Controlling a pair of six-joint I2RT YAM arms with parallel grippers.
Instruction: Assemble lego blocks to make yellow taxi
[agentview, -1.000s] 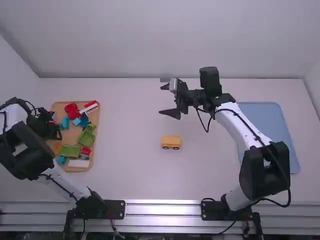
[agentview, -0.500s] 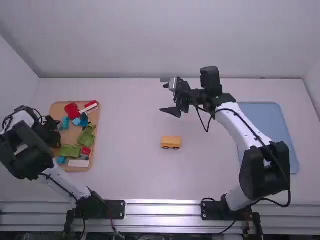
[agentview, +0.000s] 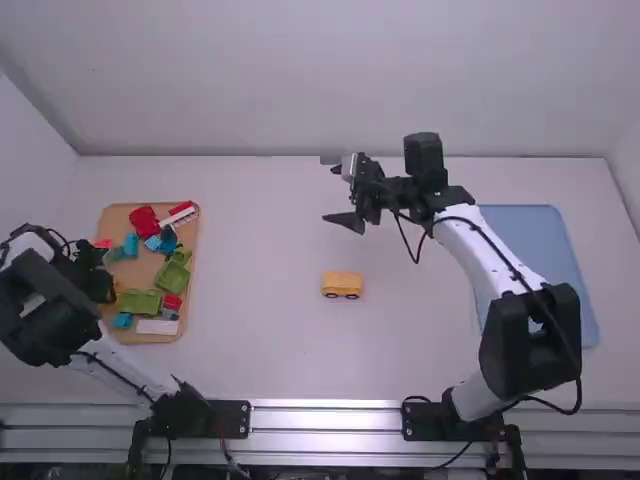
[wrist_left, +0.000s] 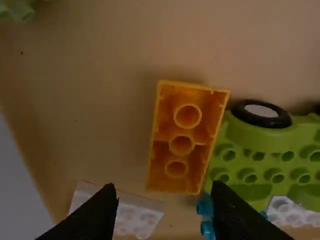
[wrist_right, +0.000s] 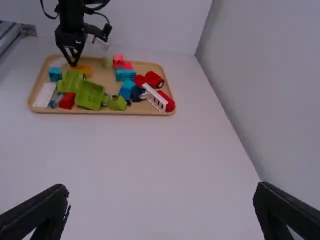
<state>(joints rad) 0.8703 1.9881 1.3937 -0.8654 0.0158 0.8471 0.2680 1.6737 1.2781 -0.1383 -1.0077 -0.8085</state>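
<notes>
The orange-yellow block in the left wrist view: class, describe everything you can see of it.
The orange-yellow block is oblong and looks like moulded plastic. It lies upside down on the tan tray, its hollow underside showing thin walls and three round tubes in a row. One long side runs right beside a green wheeled piece; contact is unclear. The left gripper is open, not gripping it.
</notes>
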